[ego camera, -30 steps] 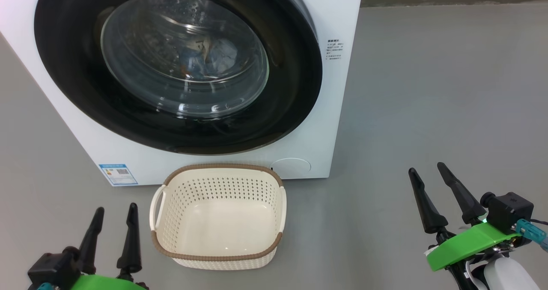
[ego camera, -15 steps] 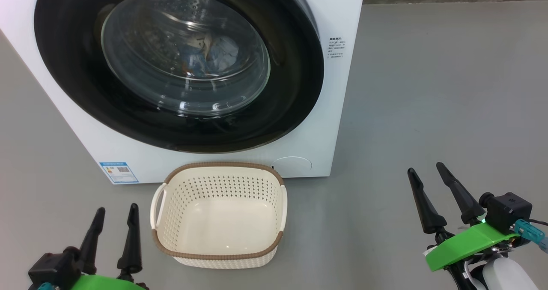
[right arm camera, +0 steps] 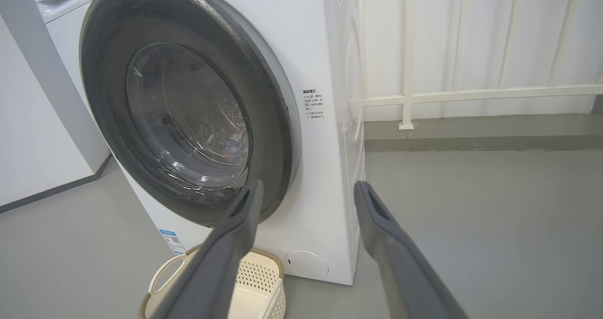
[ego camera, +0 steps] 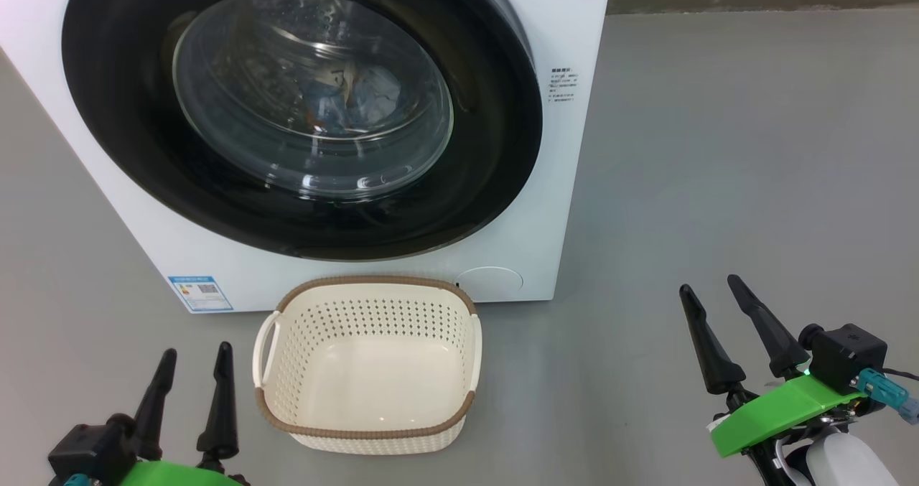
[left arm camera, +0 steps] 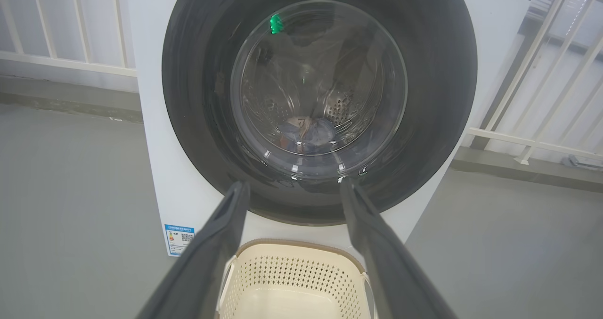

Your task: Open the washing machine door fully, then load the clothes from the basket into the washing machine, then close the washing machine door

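Note:
The washing machine (ego camera: 567, 26) stands white and large ahead of me. The washing machine door (ego camera: 488, 148), black-rimmed with a glass bowl, lies flat against its front. Through the glass, light blue clothes (ego camera: 359, 95) lie in the drum, also visible as clothes (left arm camera: 308, 133) in the left wrist view. The cream basket (ego camera: 373, 281) sits on the floor just before the machine with nothing in it. My left gripper (ego camera: 197, 349) is open, left of the basket. My right gripper (ego camera: 709, 285) is open, well off to the right over bare floor.
Grey floor (ego camera: 718, 148) stretches to the right of the machine. A white railing (right arm camera: 471, 93) runs behind it, and a white wall or unit (right arm camera: 28, 144) stands to its left. A blue label sticker (ego camera: 199, 292) marks the machine's lower left corner.
The head view has shifted a little. Both grippers remain open and low, and the door, clothes and basket have not moved.

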### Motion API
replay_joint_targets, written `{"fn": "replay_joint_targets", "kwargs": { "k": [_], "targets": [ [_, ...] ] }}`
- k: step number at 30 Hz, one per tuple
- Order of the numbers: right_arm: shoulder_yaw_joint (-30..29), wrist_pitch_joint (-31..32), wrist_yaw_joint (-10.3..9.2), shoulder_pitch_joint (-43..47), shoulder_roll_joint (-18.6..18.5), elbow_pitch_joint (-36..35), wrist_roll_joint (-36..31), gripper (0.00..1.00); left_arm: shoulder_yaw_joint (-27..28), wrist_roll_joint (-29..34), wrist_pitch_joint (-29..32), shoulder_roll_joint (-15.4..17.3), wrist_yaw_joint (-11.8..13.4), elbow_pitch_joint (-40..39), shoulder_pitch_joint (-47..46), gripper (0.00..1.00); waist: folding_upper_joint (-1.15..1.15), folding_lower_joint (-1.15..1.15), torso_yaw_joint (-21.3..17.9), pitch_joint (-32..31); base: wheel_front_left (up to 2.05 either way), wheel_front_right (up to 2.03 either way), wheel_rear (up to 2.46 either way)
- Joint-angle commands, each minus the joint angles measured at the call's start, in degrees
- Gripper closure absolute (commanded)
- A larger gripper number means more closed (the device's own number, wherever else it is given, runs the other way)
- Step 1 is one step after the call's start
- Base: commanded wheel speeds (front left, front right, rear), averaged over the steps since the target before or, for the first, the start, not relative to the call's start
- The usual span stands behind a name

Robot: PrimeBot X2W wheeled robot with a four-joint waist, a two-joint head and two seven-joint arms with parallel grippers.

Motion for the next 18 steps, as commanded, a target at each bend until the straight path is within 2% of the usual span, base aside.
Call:
{"fn": "replay_joint_targets", "kwargs": {
  "k": [1, 18],
  "targets": [
    [1.25, -0.28, -0.09, -0.24, -0.38, -1.18, -0.40, 0.00, 1.82, -0.14, -0.37, 1.27, -0.14, -1.02, -1.58, 0.00, 0.00, 0.00, 0.01, -0.07, 0.00, 0.00, 0.00],
    [1.52, -0.28, -0.09, -0.34, -0.39, -0.76, -0.36, 0.00, 2.12, -0.36, -0.37, 0.92, -0.14, -0.95, -1.49, 0.00, 0.00, 0.00, -0.07, -0.28, 0.00, 0.00, 0.00]
  ]
}}
